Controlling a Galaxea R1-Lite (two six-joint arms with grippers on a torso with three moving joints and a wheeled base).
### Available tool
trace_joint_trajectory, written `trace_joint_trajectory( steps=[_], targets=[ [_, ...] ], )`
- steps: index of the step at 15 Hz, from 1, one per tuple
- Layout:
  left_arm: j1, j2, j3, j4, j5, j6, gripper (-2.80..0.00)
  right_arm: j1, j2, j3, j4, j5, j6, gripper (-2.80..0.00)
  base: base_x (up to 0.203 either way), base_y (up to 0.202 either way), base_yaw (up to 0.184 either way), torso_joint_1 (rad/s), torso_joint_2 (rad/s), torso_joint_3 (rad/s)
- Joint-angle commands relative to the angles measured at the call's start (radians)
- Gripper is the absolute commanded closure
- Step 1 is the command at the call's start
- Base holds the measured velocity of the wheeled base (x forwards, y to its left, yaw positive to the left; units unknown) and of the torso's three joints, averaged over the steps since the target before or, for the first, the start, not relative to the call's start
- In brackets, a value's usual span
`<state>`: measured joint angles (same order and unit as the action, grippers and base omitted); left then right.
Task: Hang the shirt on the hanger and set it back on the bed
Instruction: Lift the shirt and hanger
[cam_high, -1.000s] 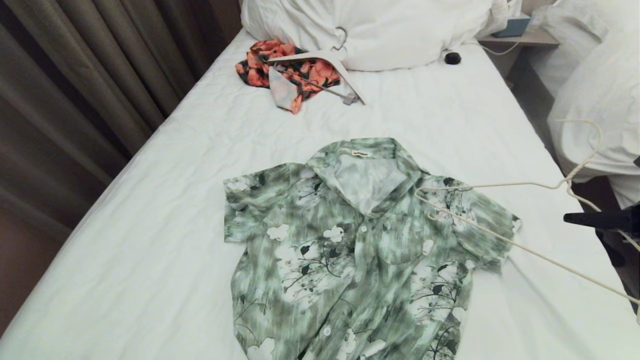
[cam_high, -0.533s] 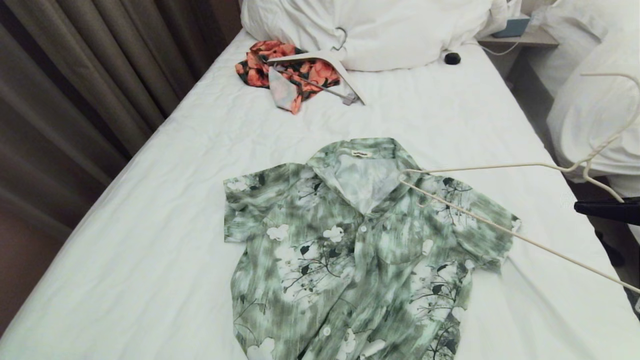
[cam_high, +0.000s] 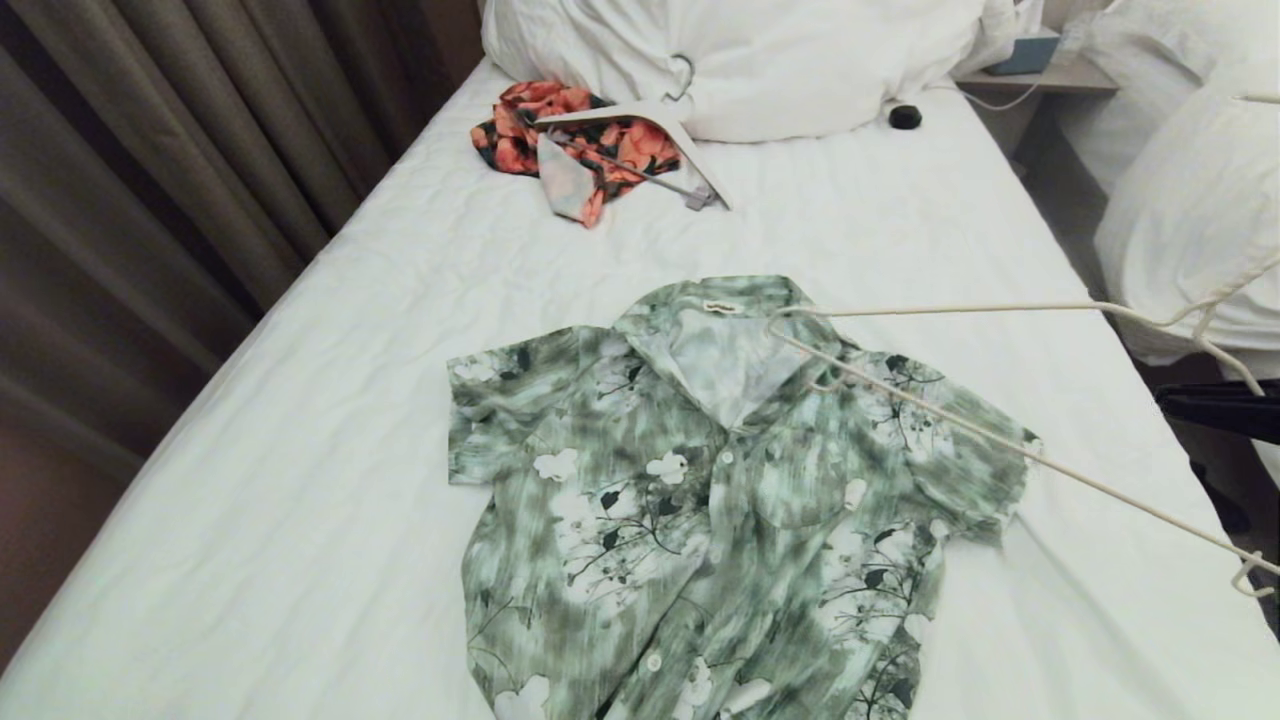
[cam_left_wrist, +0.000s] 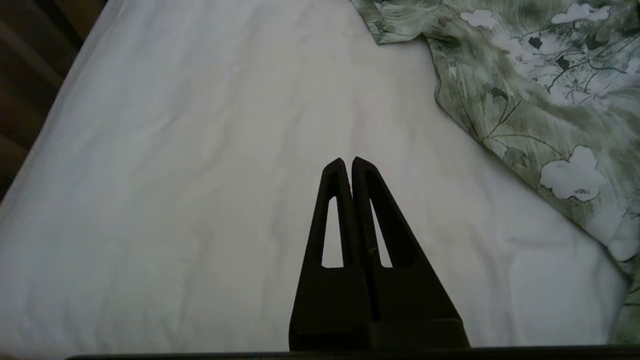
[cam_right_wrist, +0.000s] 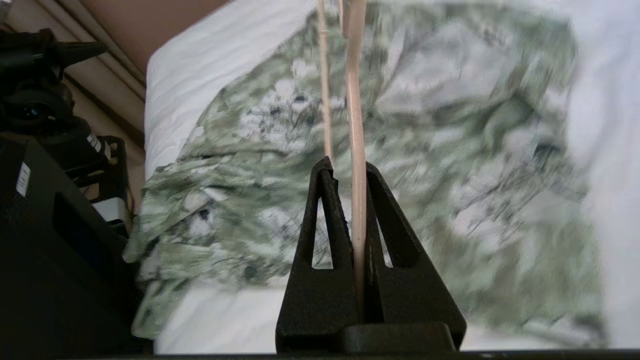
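The green and white floral shirt (cam_high: 720, 500) lies flat and buttoned on the white bed (cam_high: 350, 450), collar toward the pillows. My right gripper (cam_right_wrist: 350, 165) is shut on one thin bar of the cream wire hanger (cam_right_wrist: 356, 125) and shows as a dark finger (cam_high: 1200, 408) at the head view's right edge. The hanger (cam_high: 960, 430) is held above the shirt's right shoulder, its far corner over the collar's edge. My left gripper (cam_left_wrist: 346, 160) is shut and empty, hovering over bare sheet beside the shirt's hem (cam_left_wrist: 540, 90).
An orange-red garment (cam_high: 570, 140) with a wide white hanger (cam_high: 690, 150) lies near the pillows (cam_high: 780, 60). A small black round object (cam_high: 905, 116) sits on the sheet. A neighbouring bed (cam_high: 1190, 200) stands at right, curtains (cam_high: 150, 150) at left.
The hanger has swung left and up the bed; its far corner went from the shirt's shoulder to the collar. Its hook rose out past the right edge. The right gripper drew slightly up and right.
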<state>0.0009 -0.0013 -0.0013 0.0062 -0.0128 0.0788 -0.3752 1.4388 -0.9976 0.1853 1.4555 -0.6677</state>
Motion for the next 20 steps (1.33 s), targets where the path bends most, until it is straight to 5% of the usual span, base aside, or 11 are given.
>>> trace_joint_trajectory(
  steps=[1,6,10,13,16,20],
  targets=[
    [0.000,0.007,-0.043,0.001,-0.012,0.005,0.00,-0.020,0.033,0.008,-0.037,0.057,-0.018,0.00,0.000,0.000,0.000,0.000,0.00,0.000],
    [-0.004,0.388,-0.195,-0.035,-0.175,-0.028,0.00,-0.070,0.057,0.008,-0.110,0.074,-0.023,0.00,0.000,0.000,0.000,0.000,0.00,0.000],
    [-0.078,0.896,-0.239,-0.314,-0.279,-0.099,0.00,-0.070,0.053,-0.004,-0.110,0.074,0.025,0.00,0.000,0.000,0.000,0.000,0.00,0.000],
    [-0.265,1.235,-0.324,-0.522,-0.222,-0.192,0.00,-0.068,0.055,-0.018,-0.127,0.074,0.022,0.00,0.000,0.000,0.000,0.000,0.00,0.000],
    [-0.474,1.499,-0.506,-0.658,-0.088,-0.272,0.00,-0.072,0.084,-0.068,-0.127,0.074,0.025,0.00,0.000,0.000,0.000,0.000,0.00,0.000],
    [-0.608,1.763,-0.763,-0.710,0.036,-0.319,0.00,-0.074,0.134,-0.100,-0.129,0.074,0.025,0.00,0.000,0.000,0.000,0.000,0.00,0.000]
  ],
)
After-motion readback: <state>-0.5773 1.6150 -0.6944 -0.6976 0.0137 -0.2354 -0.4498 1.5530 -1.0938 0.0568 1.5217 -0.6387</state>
